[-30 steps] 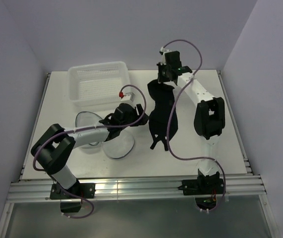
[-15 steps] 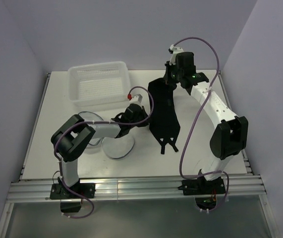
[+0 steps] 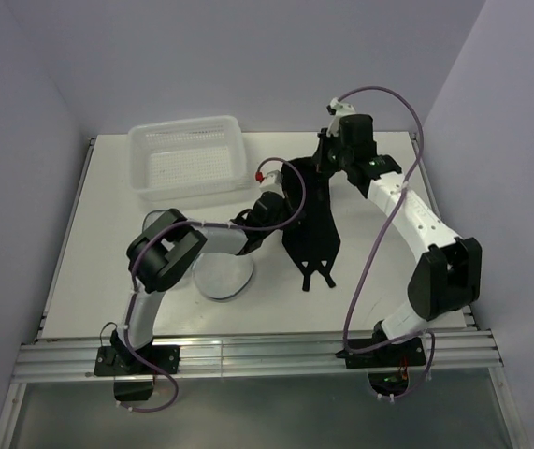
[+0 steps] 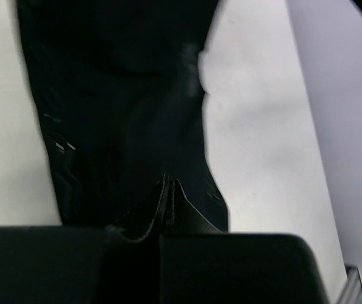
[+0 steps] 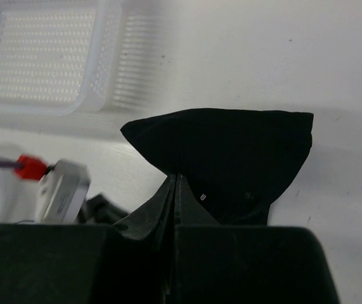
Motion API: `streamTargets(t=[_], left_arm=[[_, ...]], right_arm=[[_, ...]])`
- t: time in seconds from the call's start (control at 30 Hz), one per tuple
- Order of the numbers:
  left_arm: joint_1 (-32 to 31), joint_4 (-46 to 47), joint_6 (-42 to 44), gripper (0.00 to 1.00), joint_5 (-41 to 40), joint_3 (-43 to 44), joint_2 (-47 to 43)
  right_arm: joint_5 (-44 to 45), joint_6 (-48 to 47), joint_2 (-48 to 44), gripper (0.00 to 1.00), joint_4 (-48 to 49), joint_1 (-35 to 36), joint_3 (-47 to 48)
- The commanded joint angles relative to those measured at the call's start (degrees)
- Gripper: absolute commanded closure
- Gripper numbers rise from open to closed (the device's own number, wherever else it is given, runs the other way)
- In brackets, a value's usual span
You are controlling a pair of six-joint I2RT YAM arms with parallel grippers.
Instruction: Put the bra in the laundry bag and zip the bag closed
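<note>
The black bra (image 3: 309,224) is stretched from the back of the table toward the front, its straps ending near the middle. My right gripper (image 3: 327,156) is shut on its far end; dark fabric (image 5: 231,149) spreads out from the closed tips (image 5: 175,178). My left gripper (image 3: 281,213) is at the bra's left edge. Its fingers (image 4: 168,185) are pressed together with black cloth (image 4: 117,95) right at them. The white mesh laundry bag (image 3: 224,279) lies just left of the bra, partly hidden under the left forearm.
A white perforated plastic basket (image 3: 187,154) stands at the back left and also shows in the right wrist view (image 5: 47,57). The left wrist's camera with a red plug (image 5: 32,168) sits close beside the bra. Both grippers are near the middle of the table.
My left gripper has moved right to the bra's edge and gone from open to shut. The right arm's elbow swung out to the right while still holding the bra's top end.
</note>
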Motion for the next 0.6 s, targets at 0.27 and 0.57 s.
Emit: streamTargets(t=[0.27,0.57], left_arm=[[2.2,5.6,-6.4,1.00,-5.9,6.6,8.0],[2.4,15.5,-12.2,1.00,-6.8,0.3,7.6]], right_arm=[[1.9,10.2,-21.2,1.00,11.1,0.8,-22.0],[4.0,16.1,-33.6,1.00,14.3,6.4,-41.7]])
